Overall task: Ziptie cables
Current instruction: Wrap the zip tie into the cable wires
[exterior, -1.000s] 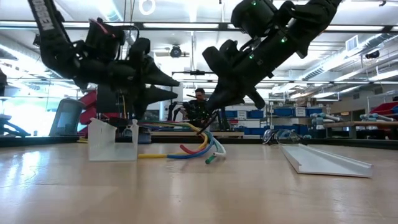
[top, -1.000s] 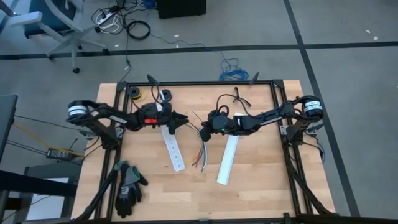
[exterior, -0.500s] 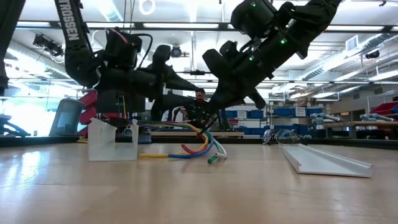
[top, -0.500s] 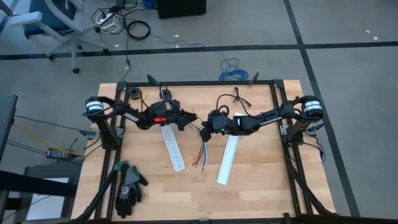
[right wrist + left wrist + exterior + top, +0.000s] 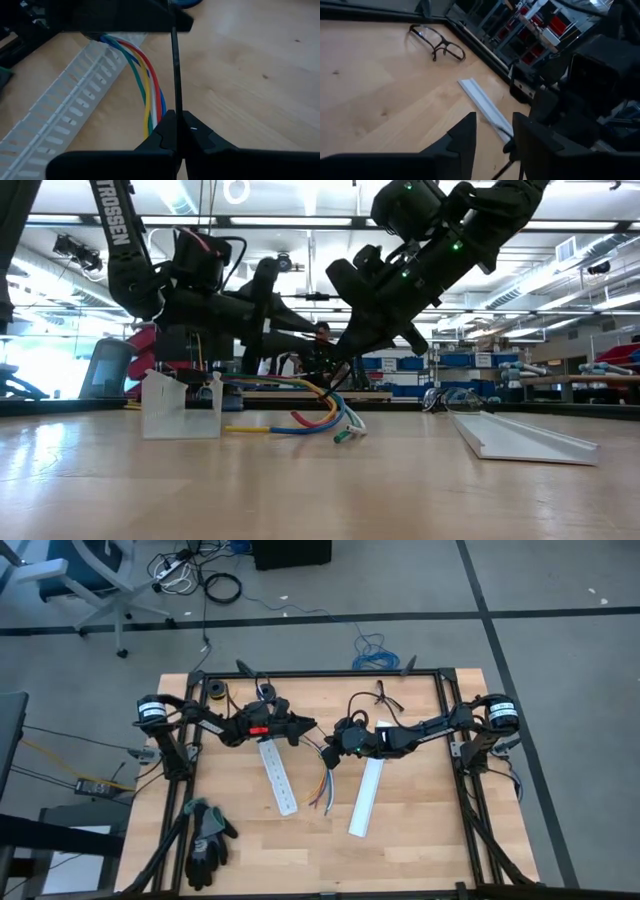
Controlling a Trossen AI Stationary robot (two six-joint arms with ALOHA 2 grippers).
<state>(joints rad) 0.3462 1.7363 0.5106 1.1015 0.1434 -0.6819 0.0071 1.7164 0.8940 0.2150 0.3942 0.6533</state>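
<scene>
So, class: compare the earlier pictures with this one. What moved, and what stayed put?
The left gripper moved in toward the right gripper and the cables, and its fingers narrowed a little without taking hold of anything. The right gripper stayed shut on the thin black strip, holding its place over the cables. Both white strips and the gloves lie as before.

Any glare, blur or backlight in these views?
Low view: bright background windows leave both dark arms silhouetted, the coloured cables stay legible. Right wrist view: the right gripper is blurred up close. Left wrist view: the left gripper is soft, the clear safety glasses sharp. High view: even light.
</scene>
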